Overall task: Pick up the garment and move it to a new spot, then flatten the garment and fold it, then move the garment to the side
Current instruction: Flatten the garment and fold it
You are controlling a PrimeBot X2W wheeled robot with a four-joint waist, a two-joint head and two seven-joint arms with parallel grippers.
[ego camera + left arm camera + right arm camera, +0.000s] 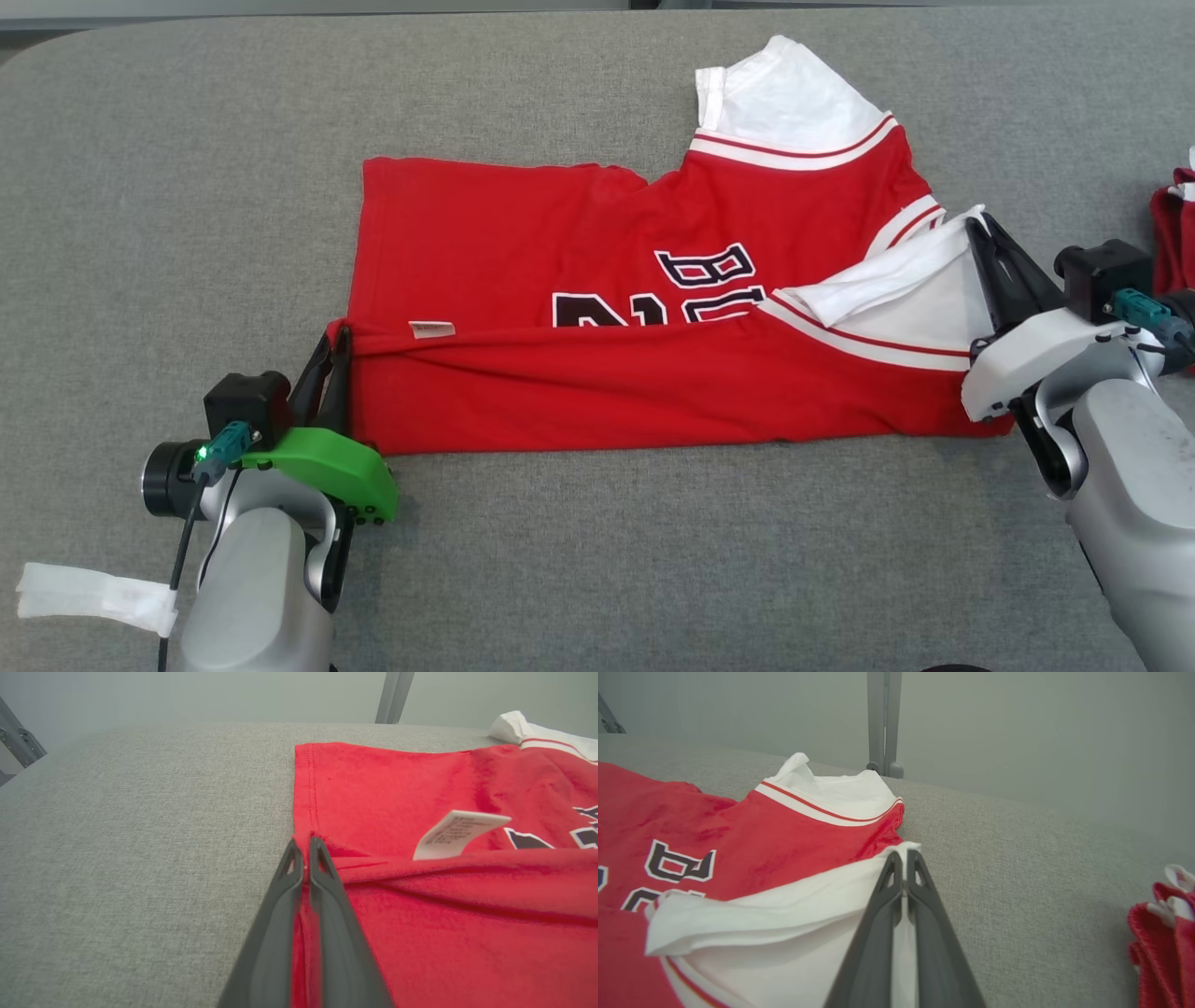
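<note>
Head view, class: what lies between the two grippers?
The folded red jersey, stretching from left gripper to right gripper, as the head view shows.

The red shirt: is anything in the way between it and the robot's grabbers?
Nothing visible. The left gripper is shut on the shirt at its red corner, the right gripper on its white sleeve. Another red cloth lies apart at the right.

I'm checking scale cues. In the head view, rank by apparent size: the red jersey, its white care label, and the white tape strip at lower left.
1. red jersey
2. white tape strip, though nearer the camera, so appearance only
3. care label
</note>
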